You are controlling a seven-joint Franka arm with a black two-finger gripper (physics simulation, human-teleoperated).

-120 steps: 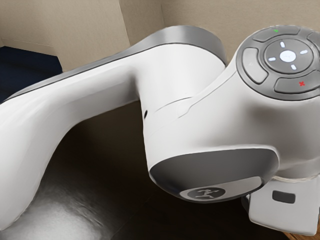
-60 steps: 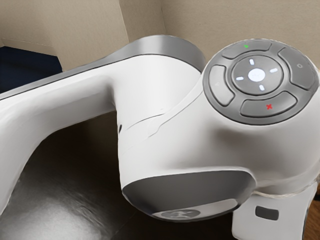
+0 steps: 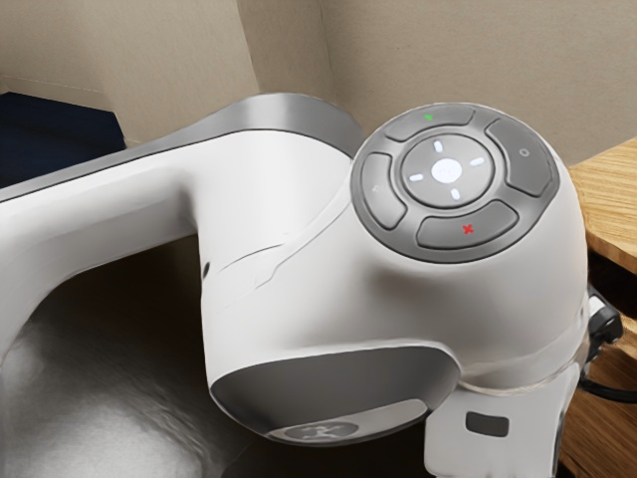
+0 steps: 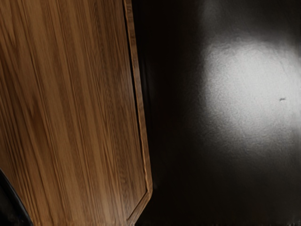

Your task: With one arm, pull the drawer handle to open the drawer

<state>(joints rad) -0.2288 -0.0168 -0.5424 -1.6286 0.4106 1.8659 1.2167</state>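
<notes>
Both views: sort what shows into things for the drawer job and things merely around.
For the job:
arm
wooden cabinet top

Merely around:
dark floor
beige wall

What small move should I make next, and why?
Probably a slow shift of the white robot arm over the brown wooden panel, away from the glossy black surface, to look for the handle. The wrist camera faces plain wood grain and the panel's bevelled edge beside that surface.
</notes>
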